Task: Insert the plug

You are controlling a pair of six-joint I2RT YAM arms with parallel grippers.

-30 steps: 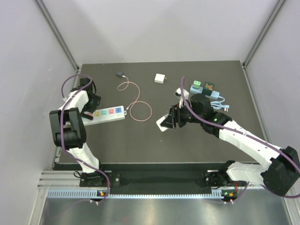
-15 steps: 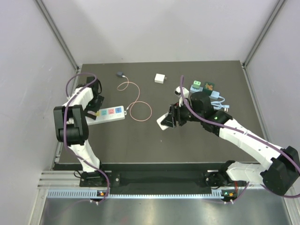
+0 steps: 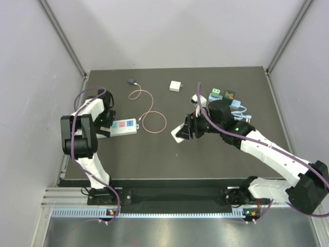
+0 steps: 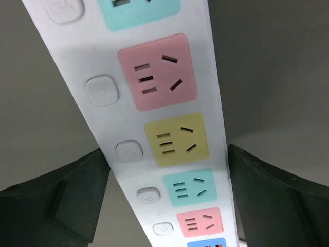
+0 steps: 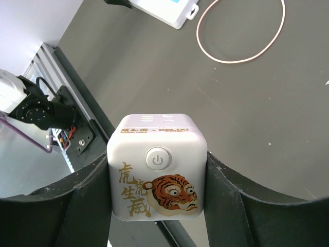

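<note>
Straddling the power strip [image 4: 154, 77], left claw [image 4: 165, 198] stands apart: centre strip within it before clamping; right claw [image 5: 157, 206] grips cube plug [image 5: 157, 170].

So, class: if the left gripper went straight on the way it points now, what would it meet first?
The strip. In the wrist view the left gripper points at its socket face, with one open finger on either side. How far off the face is cannot be told, but nothing else lies between.
</note>
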